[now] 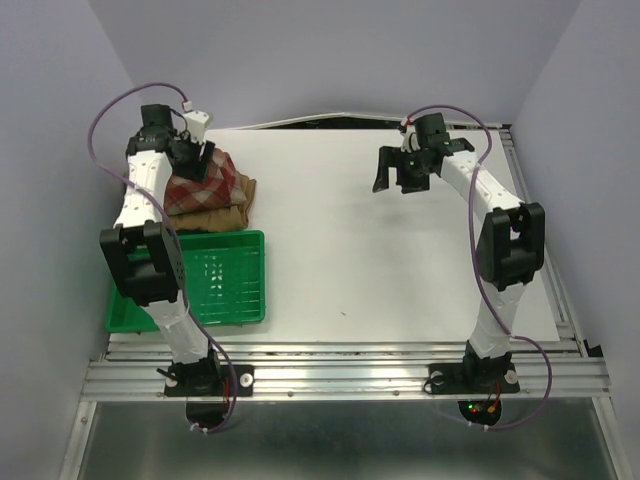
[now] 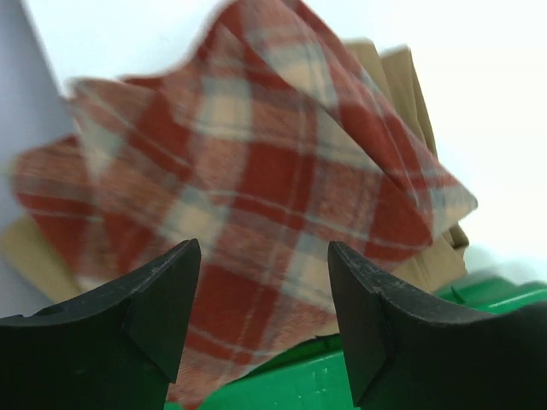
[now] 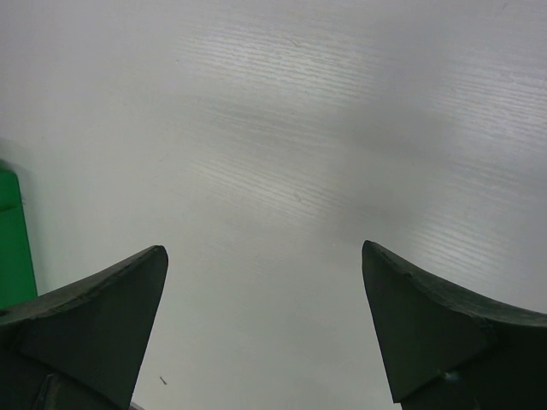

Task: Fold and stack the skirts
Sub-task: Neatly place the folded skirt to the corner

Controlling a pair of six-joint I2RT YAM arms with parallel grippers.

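A folded red-and-cream plaid skirt [image 1: 215,186] lies on top of folded tan-brown skirts [image 1: 222,214] at the far left of the table, just beyond the green tray. My left gripper [image 1: 190,160] hovers over the stack's far left part, open and empty. In the left wrist view the plaid skirt [image 2: 256,188] fills the frame below the jaws, with tan cloth [image 2: 402,85] showing behind it. My right gripper [image 1: 400,172] is open and empty above bare table at the far right; its wrist view shows mostly the white tabletop [image 3: 282,171].
A green ribbed plastic tray [image 1: 225,280] sits at the near left, partly under the left arm; its edge shows in the left wrist view [image 2: 342,376] and in the right wrist view [image 3: 13,239]. The table's metal rail [image 1: 350,375] runs along the near edge.
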